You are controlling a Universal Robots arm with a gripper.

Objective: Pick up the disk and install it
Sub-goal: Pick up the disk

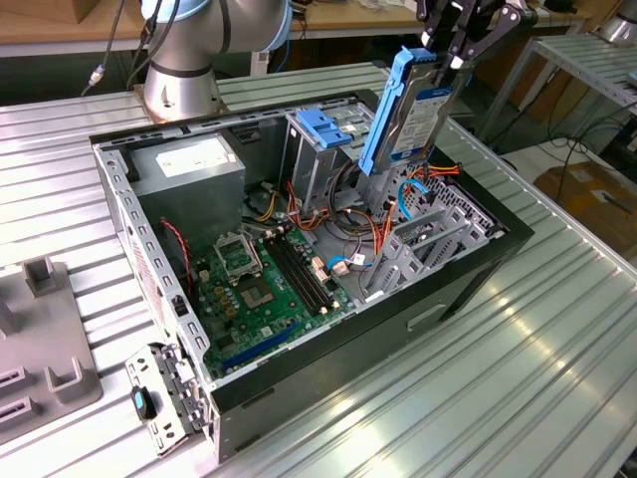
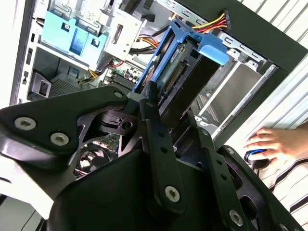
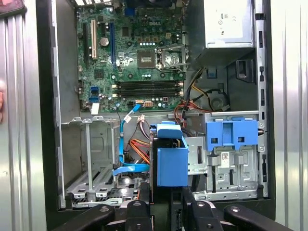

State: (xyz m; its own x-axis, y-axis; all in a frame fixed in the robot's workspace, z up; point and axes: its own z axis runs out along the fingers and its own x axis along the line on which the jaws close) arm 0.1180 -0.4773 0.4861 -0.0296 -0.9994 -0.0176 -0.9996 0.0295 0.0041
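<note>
An open black steel computer case [image 1: 438,309] lies on its side, its empty grey metal drive cage [image 1: 423,249] below the silver-grey hard disk in a bright blue plastic carrier [image 1: 406,110]. The disk hangs clear above the case, long axis steeply upright. The black gripper [image 1: 453,55] has its jaws clamped on the disk's upper end. The first wrist view sights down the disk end-on, the cage offset beside it. The second wrist view catches a person's hand [image 2: 269,142] outside the case.

Your exterior view looks down on the computer case [image 1: 378,334]; both wrist views peer past the hand [image 3: 164,195] [image 2: 172,102] inside.
</note>
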